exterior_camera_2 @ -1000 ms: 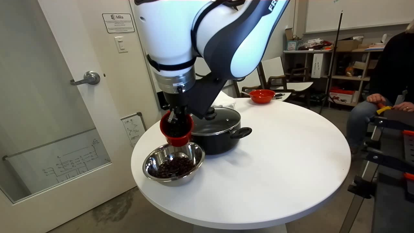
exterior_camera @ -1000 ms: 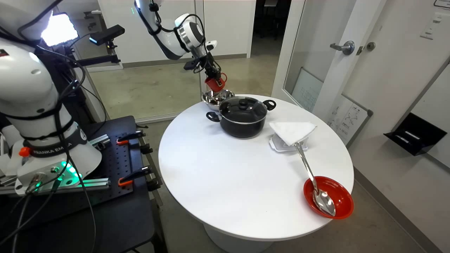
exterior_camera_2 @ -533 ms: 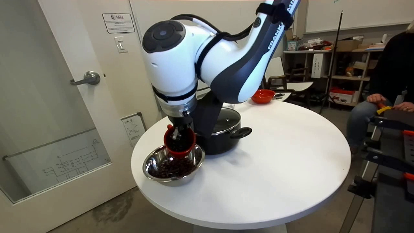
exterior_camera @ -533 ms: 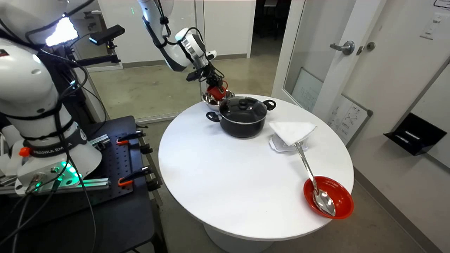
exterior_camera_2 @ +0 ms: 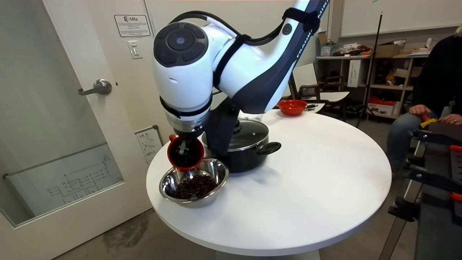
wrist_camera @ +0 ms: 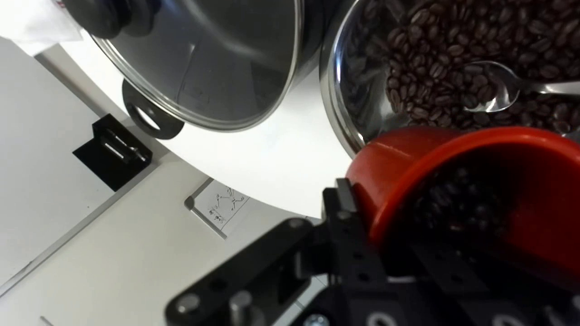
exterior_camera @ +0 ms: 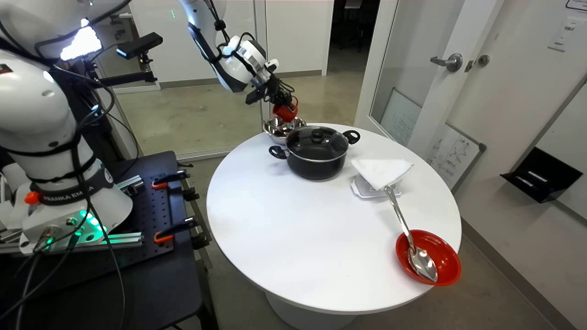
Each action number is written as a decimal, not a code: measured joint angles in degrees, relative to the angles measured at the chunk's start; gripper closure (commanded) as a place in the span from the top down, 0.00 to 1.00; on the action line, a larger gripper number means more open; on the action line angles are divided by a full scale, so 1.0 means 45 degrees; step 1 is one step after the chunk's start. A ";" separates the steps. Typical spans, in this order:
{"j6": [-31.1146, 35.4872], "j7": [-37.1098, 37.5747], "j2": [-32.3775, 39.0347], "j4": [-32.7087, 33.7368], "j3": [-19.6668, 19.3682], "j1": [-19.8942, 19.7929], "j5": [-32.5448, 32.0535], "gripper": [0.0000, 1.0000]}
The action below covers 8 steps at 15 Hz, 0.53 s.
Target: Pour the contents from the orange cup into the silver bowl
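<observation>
The orange cup (exterior_camera: 285, 113), a red-orange cup with a loop handle, hangs tilted above the silver bowl. Its mouth faces the camera in an exterior view (exterior_camera_2: 186, 168); dark beans still show inside it in the wrist view (wrist_camera: 385, 156). My gripper (wrist_camera: 385, 222) is shut on the cup's wall, with one finger (wrist_camera: 346, 208) outside and the other inside, its tip hidden in the dark. The silver bowl (exterior_camera_2: 204, 203) stands near the table's edge and holds many dark coffee beans. It also shows in the wrist view (wrist_camera: 333, 90), with a metal spoon (wrist_camera: 500, 93) in the beans.
A black lidded pot (exterior_camera_2: 242, 159) stands close beside the bowl, its lid (wrist_camera: 235, 68) near my gripper. A white cloth (exterior_camera: 383, 170) lies on a clear box. A red bowl (exterior_camera: 445, 254) with a long spoon (exterior_camera: 423, 263) sits at the white table's (exterior_camera: 298, 238) edge.
My gripper and the cup dipped down toward the silver bowl by half a second ago. Now they have risen again and shifted a little sideways over the bowl's edge. The bowl and pot stay put.
</observation>
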 measured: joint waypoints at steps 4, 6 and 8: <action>-0.0558 0.0983 0.0028 0.0003 0.0224 -0.0030 -0.2129 0.02; -0.0994 0.1591 0.0090 0.0001 0.0428 -0.0095 -0.3257 0.02; -0.1511 0.2154 0.0171 -0.0001 0.0717 -0.0214 -0.4226 0.02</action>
